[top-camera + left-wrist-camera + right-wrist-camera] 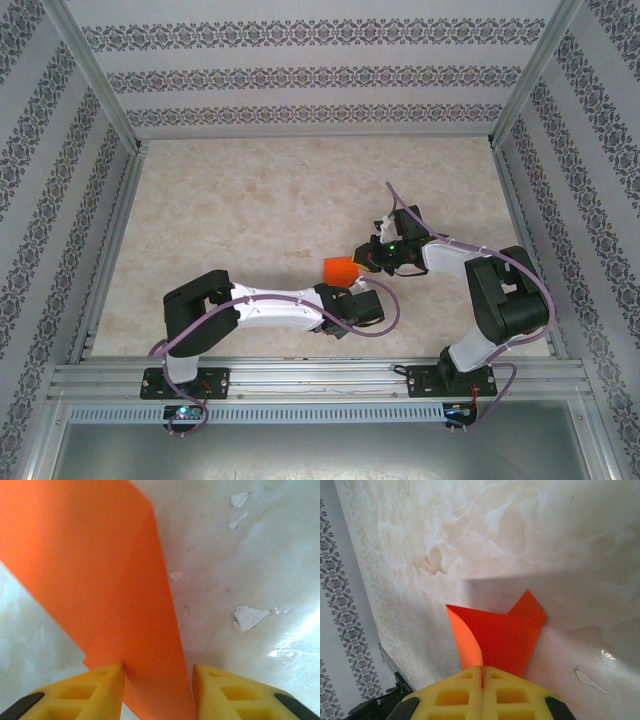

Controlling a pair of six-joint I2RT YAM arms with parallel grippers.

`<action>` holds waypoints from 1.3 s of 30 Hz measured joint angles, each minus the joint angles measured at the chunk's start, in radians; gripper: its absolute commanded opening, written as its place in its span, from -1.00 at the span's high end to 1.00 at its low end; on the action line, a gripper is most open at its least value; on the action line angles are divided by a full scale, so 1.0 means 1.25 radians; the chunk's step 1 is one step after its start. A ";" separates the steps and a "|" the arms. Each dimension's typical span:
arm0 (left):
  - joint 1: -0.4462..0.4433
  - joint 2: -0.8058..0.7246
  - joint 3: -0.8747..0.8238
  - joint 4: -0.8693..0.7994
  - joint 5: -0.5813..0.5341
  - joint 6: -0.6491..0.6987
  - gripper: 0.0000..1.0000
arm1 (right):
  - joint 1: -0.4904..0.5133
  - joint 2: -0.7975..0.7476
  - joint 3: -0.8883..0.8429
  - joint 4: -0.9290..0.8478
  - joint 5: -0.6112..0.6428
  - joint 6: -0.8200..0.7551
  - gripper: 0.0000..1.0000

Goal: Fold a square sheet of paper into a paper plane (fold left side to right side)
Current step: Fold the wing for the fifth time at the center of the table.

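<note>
Orange paper (340,268), clamped by the right gripper (482,672) near the table's (250,200) middle, runs lengthwise out between the parted jaws of the left gripper (158,675).

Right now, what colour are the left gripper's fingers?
The fingers are yellow, best seen in the left wrist view, flanking the paper.

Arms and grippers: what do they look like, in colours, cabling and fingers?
Both the left arm and right arm have white link shells with black joint housings and black bases. A purple cable loops along each. The left gripper and right gripper have yellow fingers with moulded rectangular pockets, black-trimmed at the back.
</note>
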 measured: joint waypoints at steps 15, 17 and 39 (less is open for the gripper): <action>0.000 0.000 0.000 -0.002 -0.016 -0.016 0.93 | -0.011 0.006 -0.002 -0.012 0.024 0.000 0.87; 0.000 0.000 0.000 -0.002 -0.014 -0.016 0.92 | -0.012 0.006 -0.003 -0.016 0.029 0.000 0.88; 0.000 0.060 0.044 -0.010 0.022 0.002 1.00 | -0.018 0.006 -0.012 -0.023 0.059 0.000 0.82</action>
